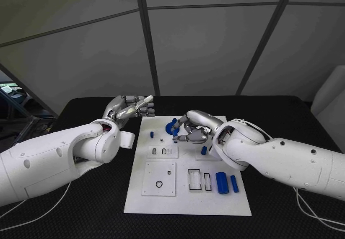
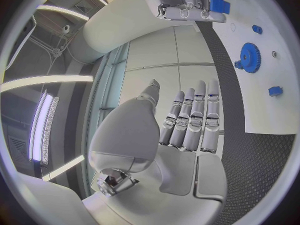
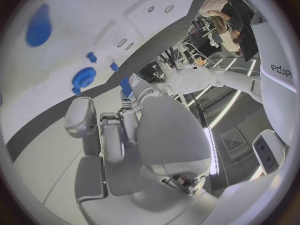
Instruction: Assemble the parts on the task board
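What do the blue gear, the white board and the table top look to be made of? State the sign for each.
Blue gear: probably moulded or printed plastic, going by its even saturated colour and matte, glare-free face. White board: likely plastic or painted sheet, flat and smooth with crisp cut-out recesses; which one is unclear. Table top: a black textured mat, perhaps rubber, showing a fine raised dot pattern.
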{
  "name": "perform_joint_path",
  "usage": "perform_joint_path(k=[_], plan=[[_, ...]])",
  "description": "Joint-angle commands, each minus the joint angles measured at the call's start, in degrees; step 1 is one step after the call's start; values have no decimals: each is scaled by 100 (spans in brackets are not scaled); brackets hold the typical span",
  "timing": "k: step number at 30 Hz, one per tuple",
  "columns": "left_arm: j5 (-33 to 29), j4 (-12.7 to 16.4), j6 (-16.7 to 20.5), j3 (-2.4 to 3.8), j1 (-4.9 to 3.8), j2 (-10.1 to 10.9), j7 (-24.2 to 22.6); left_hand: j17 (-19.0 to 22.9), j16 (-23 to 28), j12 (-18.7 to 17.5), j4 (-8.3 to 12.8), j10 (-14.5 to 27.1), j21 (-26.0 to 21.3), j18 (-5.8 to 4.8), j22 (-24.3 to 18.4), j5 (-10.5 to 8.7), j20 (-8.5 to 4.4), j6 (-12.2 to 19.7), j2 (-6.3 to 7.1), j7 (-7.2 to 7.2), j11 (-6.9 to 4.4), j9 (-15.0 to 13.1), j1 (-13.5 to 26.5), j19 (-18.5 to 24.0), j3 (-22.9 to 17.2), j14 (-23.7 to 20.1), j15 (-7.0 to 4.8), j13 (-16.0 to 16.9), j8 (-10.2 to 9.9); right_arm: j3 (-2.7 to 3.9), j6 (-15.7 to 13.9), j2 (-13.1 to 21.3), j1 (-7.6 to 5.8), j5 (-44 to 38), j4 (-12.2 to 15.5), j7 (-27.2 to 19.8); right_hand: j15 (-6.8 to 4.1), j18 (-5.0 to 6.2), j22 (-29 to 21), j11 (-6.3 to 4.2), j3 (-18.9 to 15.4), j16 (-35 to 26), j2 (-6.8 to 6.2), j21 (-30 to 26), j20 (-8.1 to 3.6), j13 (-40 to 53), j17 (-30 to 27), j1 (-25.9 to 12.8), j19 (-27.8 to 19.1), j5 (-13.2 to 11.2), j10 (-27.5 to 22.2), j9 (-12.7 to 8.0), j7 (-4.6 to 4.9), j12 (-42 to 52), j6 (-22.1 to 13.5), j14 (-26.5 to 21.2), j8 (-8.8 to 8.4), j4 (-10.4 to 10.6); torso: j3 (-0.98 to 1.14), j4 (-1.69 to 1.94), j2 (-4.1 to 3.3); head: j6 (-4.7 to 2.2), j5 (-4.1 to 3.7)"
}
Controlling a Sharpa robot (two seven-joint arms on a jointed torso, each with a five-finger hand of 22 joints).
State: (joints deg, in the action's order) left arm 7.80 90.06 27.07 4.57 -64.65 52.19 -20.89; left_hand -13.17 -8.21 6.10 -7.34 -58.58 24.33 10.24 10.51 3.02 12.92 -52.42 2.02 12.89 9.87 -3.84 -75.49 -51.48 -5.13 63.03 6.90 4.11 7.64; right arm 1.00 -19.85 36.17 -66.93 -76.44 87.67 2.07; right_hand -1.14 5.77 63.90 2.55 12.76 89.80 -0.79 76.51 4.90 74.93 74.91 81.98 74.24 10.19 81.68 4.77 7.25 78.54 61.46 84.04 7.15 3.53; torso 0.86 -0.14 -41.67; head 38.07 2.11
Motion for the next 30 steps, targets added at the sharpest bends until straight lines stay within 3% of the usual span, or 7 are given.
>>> perform_joint_path(k=[1, 3, 8, 13, 17, 30], plan=[[39, -33, -36, 4, -12, -25, -50, -5, 31, -27, 1, 4, 27, 13, 5, -5, 12, 19, -30, 23, 11, 2, -13, 38, 20, 10, 10, 2, -35, -36, 180, -118, 55, -409, -44, 251, -33, -53, -7, -16, 39, 20, 50, 18, -3, 277, 1509, -11, 42, 24, -26, 13, -7, -29, 16, 596, 20, 4, -4, 1, -9, 26, 37], [39, -48, -37, 4, -12, -34, -49, -5, 31, -27, 1, 4, 27, 13, 5, -5, 12, 19, -30, 23, 11, 2, -13, 38, 20, 10, 10, 2, -35, -55, 189, -213, 103, -481, -90, 343, -33, -54, -3, -15, 48, 20, 48, 20, -3, 277, 1509, -8, 45, 32, -27, 12, -7, -30, 16, 596, 19, -4, 5, -19, -7, 29, 66], [39, -58, -42, 3, -13, -52, -46, -5, 31, -27, 1, 4, 27, 13, 5, -5, 12, 19, -30, 23, 11, 2, -13, 38, 20, 10, 10, 2, -35, -89, 241, -375, 197, -610, -184, 531, -32, -54, -6, -15, 56, 20, 43, 18, -3, 267, 1509, -6, 43, 39, -35, 12, -7, -41, 18, 596, 20, -14, 7, 1, -6, 56, 93], [39, -59, -49, 3, -13, -63, -41, -5, 31, -27, 1, 4, 27, 13, 5, -5, 12, 19, -30, 23, 11, 2, -13, 38, 20, 10, 10, 2, -35, -112, 244, -487, 286, -738, -230, 671, -32, -53, -10, -14, 58, 20, 42, 16, -3, 260, 1509, -6, 40, 40, -40, 12, -7, -48, 19, 596, 20, -17, 22, -5, -7, 72, 126], [39, -60, -54, 3, -13, -70, -37, -5, 31, -27, 1, 4, 27, 13, 5, -5, 12, 19, -30, 23, 11, 2, -13, 38, 20, 10, 10, 2, -35, -119, 239, -569, 333, -808, -294, 770, -32, -52, -15, -14, 59, 20, 37, 13, -2, 253, 1509, -8, 37, 42, -46, 12, -6, -56, 21, 596, 21, -20, 13, -3, -8, 82, 131], [39, -55, -59, 3, -12, -77, -27, -5, 31, -27, 1, 4, 27, 13, 5, -5, 12, 19, -30, 23, 11, 2, -13, 38, 20, 10, 10, 2, -35, -123, 360, -677, 370, -901, -445, 893, -29, -49, -30, -9, 59, 20, 12, 5, -1, 249, 1509, -42, 27, 38, -51, 13, -2, -63, 29, 596, 24, -22, 13, -6, -9, 118, 143]])
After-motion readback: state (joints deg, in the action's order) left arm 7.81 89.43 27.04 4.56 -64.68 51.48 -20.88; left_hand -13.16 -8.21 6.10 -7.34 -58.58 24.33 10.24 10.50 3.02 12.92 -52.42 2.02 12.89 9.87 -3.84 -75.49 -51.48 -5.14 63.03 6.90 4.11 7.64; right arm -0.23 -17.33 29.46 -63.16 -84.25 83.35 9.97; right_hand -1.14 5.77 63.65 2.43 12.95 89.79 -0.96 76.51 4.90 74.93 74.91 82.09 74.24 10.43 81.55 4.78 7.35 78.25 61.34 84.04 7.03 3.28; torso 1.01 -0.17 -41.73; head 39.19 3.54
